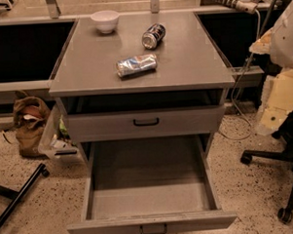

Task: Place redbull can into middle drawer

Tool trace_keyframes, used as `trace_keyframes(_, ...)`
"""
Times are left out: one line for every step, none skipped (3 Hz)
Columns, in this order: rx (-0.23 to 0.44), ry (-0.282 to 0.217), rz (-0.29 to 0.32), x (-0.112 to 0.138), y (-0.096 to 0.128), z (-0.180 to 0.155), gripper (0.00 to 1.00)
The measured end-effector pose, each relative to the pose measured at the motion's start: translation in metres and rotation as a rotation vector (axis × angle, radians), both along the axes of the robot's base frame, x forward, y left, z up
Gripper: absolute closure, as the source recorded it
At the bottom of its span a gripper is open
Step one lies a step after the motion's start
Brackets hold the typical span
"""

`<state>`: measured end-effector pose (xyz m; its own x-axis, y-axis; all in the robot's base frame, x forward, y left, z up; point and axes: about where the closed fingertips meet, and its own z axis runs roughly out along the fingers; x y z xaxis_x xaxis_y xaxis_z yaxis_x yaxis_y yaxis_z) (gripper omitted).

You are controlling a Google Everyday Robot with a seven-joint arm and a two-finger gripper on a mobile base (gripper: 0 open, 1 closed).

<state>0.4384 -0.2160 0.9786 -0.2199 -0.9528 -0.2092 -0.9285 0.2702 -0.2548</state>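
The redbull can (pixel 137 64), silver and light blue, lies on its side on the grey cabinet top (pixel 193 68), near the front middle. The middle drawer (pixel 93 184) is pulled fully out below, its flat grey bottom bare and its small dark bar handle at the front. My arm shows as white and cream shapes at the right edge, and the gripper (pixel 270 116) hangs there, far right of the can and beside the cabinet, holding nothing that I can see.
A dark blue can (pixel 153 35) lies behind the redbull can and a white bowl (pixel 105 20) stands at the back. A shut drawer front with a black handle (pixel 145 122) sits above the open drawer. A black chair base (pixel 280 157) is at the right and a brown bag (pixel 30 124) at the left.
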Motion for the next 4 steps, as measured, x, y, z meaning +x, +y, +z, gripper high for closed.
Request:
trace_keyframes(0.0, 0.0, 0.0, 0.0, 0.0, 0.0, 0.0)
trace_keyframes(-0.001, 0.001, 0.005, 0.019, -0.001, -0.008, 0.0)
trace_keyframes(0.016, -0.027, 0.064, 0.069, 0.017, -0.019, 0.0)
trace_keyframes(0.051, -0.033, 0.14, 0.12, 0.048, -0.039, 0.0)
